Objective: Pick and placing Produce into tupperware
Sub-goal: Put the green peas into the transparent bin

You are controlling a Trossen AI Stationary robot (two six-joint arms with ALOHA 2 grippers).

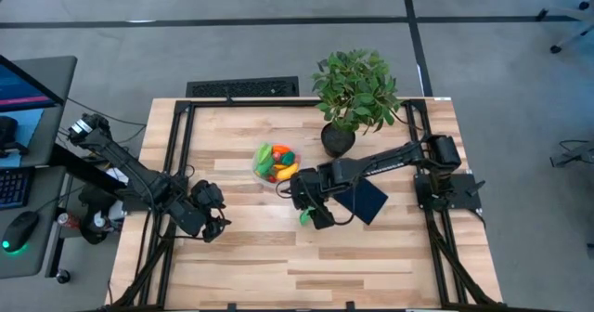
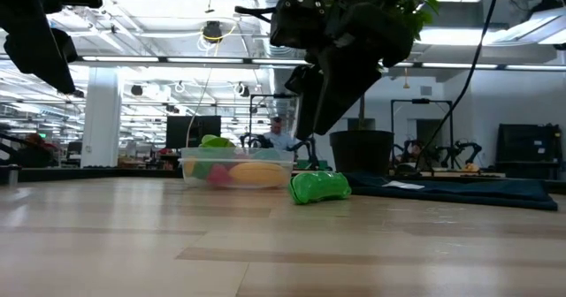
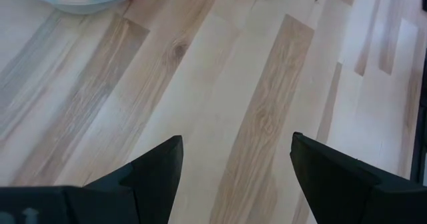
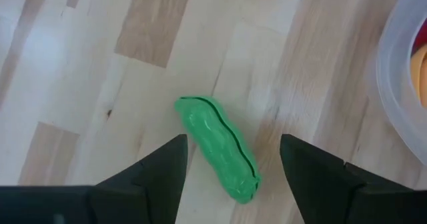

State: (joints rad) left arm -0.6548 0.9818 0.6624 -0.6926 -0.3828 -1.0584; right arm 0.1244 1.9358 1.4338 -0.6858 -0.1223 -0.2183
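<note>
The left gripper (image 1: 216, 221), fingers spread and empty, hangs over bare wooden table (image 1: 371, 256). Mid-table, the round clear plastic tupperware (image 1: 276, 163) holds assorted toy produce. Just beside it, the right gripper (image 1: 316, 214) hovers with fingers spread above a lumpy green toy pea pod (image 4: 217, 147) lying on the wood.

Grey concrete floor (image 1: 278, 33) surrounds the wooden table (image 1: 260, 256); long ceiling lights (image 2: 177, 60) run across the open hall.
</note>
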